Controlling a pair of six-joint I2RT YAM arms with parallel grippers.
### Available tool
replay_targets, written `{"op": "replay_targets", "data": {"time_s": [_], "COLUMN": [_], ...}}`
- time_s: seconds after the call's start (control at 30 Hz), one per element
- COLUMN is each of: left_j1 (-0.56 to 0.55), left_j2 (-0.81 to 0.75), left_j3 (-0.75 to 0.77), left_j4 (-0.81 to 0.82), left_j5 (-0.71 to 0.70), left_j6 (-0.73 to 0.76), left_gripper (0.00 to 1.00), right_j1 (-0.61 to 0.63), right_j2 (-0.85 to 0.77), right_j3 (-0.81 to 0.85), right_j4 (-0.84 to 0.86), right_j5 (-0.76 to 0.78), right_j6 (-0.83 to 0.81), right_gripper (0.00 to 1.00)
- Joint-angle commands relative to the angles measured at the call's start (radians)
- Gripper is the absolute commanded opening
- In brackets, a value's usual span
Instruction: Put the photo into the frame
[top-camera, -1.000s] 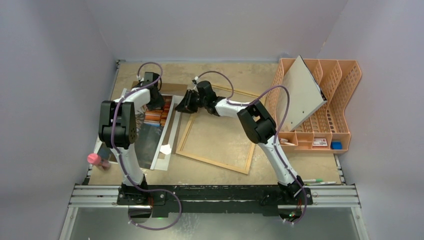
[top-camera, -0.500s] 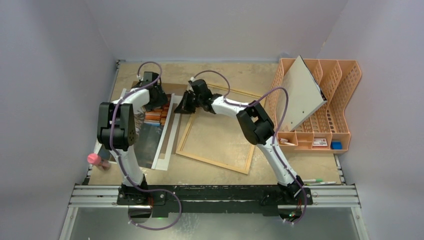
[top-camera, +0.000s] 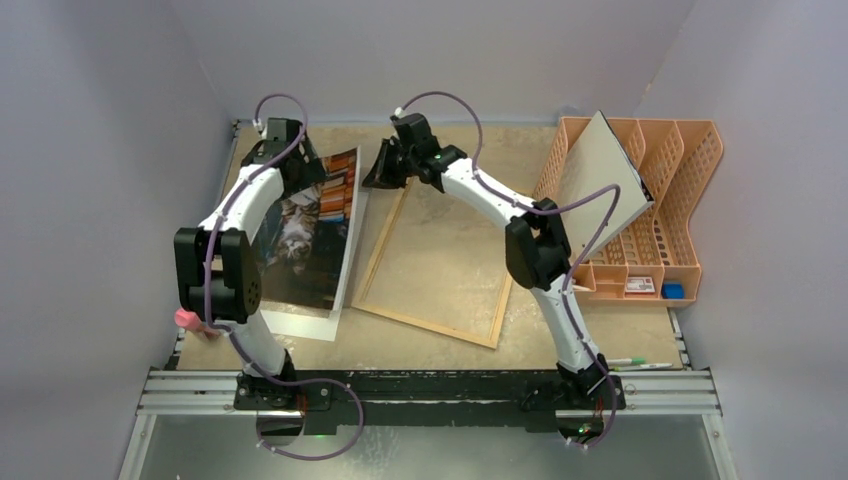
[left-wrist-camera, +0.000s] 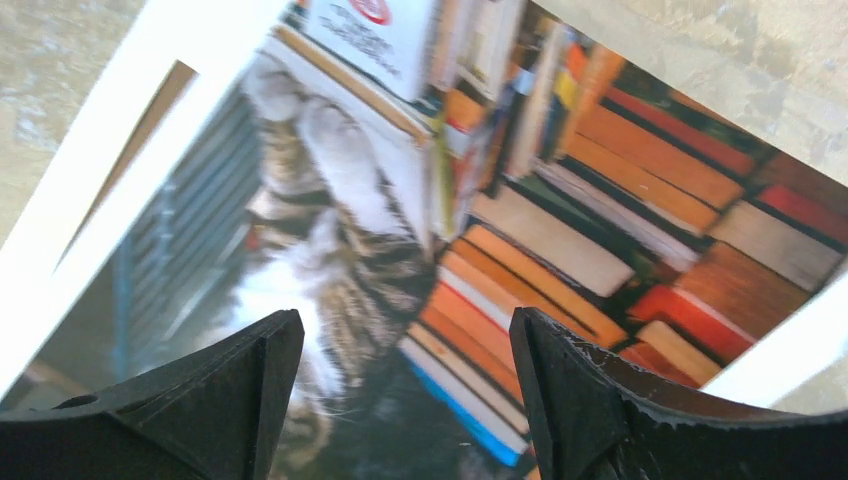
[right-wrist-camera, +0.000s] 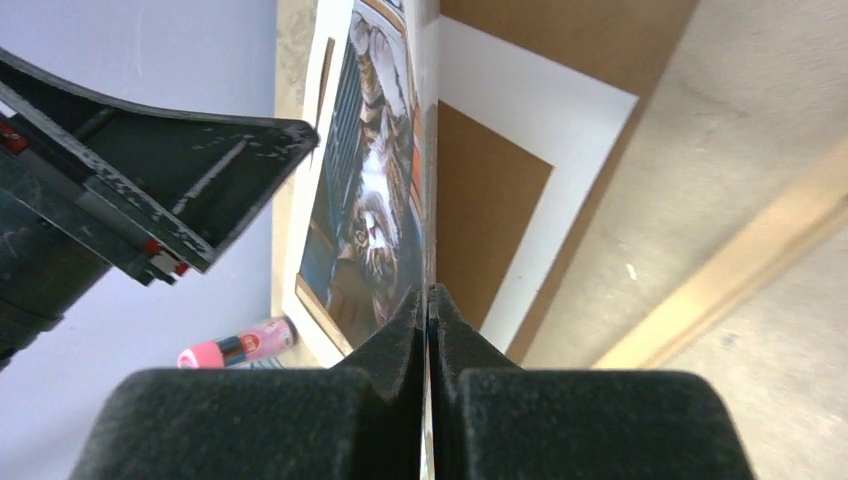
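1. Beige table (top-camera: 480, 140) boxed in by grey walls (top-camera: 100, 150); orange file rack (top-camera: 665, 200) on the right with a grey-white board (top-camera: 600, 185) leaning in it.
2. The frame (top-camera: 425, 321) lies flat mid-table, its opening up; nothing is in it yet, so the insert is not done.
3. The photo (top-camera: 305, 245) is on the left of the table, just beside the frame and outside it; it sits over the white mat (top-camera: 300, 326); its far right corner is pinched and that edge looks tipped up; I can't tell how much of it is off the mat.
4. Handling, my read: a big paper print, light and floppy; a one-corner hold will let it sag or curl, and a hard pinch could crease it; I'd take the bare margin at both far corners and carry it low and flat.
5. Right arm stretched far forward and leftward over the frame, wrist rolled; the right gripper (right-wrist-camera: 428, 300) is clamped on the photo's thin edge, jaws together.
6. Left arm reaches up the left side, wrist pointing down; the left gripper (left-wrist-camera: 400, 400) is spread wide above the print, holding nothing.
7. Pink glue stick (top-camera: 195, 320) at the near left edge, apart from the work.
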Motion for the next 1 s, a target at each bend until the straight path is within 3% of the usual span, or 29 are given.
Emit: {"op": "replay_targets", "data": {"time_s": [0.0,0.23,0.37,0.53,0.97], "left_j1": [0.035,0.055,0.056,0.056,0.084], "left_j2": [-0.059,-0.065,-0.065,-0.005,0.069], "left_j3": [0.046,0.041,0.031,0.013,-0.034], "left_j4": [-0.027,-0.021,-0.005,0.008,0.033], "left_j5": [-0.024,0.0,0.014,0.053,0.049], "left_j6": [0.026,0.023,0.022,0.014,-0.005], "left_gripper": [0.8,0.8,0.8,0.8,0.79], "right_j1": [-0.028,-0.042,-0.047,-0.111,-0.138], "right_j2": [-0.105,-0.136,-0.199,-0.264,-0.305], "right_j3": [0.051,0.123,0.063,0.046,0.101], "right_j4": [-0.111,-0.127,-0.056,-0.112,-0.253], "right_j5": [0.048,0.005,-0.081,-0.038,0.048], "right_j6": [-0.097,-0.153,-0.175,-0.222,-0.317], "right_gripper": [0.0,0.0,0.0,0.0,0.0]}}
